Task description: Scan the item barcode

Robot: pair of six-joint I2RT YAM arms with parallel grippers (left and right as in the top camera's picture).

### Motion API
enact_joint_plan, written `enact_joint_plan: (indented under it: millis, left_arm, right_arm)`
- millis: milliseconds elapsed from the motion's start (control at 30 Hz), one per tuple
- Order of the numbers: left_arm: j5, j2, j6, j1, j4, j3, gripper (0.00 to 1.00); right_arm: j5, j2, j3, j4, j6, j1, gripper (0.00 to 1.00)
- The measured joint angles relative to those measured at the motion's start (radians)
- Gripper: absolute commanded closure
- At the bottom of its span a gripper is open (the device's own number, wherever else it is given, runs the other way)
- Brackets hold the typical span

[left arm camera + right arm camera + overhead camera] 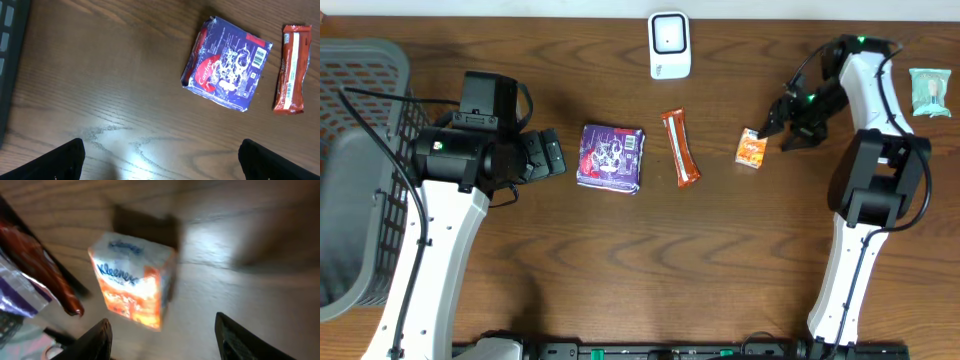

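A: Right gripper (782, 125) first. We see the jaws spread with nothing in them. The tissue pack (751, 148) sits on the table (620, 260), just beside the fingertips, in the right half and nearer the back edge.

B: Agreed, the wrist view shows the same thing: the pack lies beyond the fingers (100, 337), not between them. And the left gripper (160, 155)?

A: Wide open and empty over bare wood, on the basket side of the purple packet (611, 157).

B: Risks, quickly.

A: We see no barcode on the faces of the pack that show. A blind pinch may cover it, or may turn the wrong face to the scanner (669, 45). The pack also looks soft, so a hard squeeze may crumple the code.

B: And a low approach from the right may push the pack instead of gripping it, sliding it left toward the snack bar (681, 148).

A: Room to move?

B: We judge there is a bare lane of wood from the pack up to the scanner at the middle of the back edge. The bar lies to the left of that lane, apart from the pack. The green packet (929, 90) sits at the right edge, behind the arm. The basket (365, 60) lies along the left edge, well apart. The front half of the table carries only the arms and the lower part of the basket.
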Motion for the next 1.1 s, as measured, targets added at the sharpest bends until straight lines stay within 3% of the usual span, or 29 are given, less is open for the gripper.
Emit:
enact_joint_plan:
  millis: [367,567,733,833,867,1100]
  left_arm:
    - [0.000,0.000,0.000,0.000,0.001,0.000,0.02]
    - [0.000,0.000,0.000,0.000,0.001,0.000,0.02]
    - [0.000,0.000,0.000,0.000,0.001,0.000,0.02]
    - [0.000,0.000,0.000,0.000,0.001,0.000,0.02]
    - [0.000,0.000,0.000,0.000,0.001,0.000,0.02]
    - [0.000,0.000,0.000,0.000,0.001,0.000,0.02]
  right_arm:
    - [-0.129,-0.023,-0.163,0.174,0.015,0.007,0.52]
    - [-0.146,-0.028,-0.192,0.182,0.024,0.008,0.71]
    - [-0.126,-0.028,-0.183,0.140,0.026,0.017,0.66]
    - [-0.087,-0.028,-0.135,0.096,0.026,0.032,0.51]
    - [-0.071,-0.028,-0.112,0.077,0.024,0.038,0.41]
    - [0.192,-0.057,0.094,-0.091,0.058,0.106,0.40]
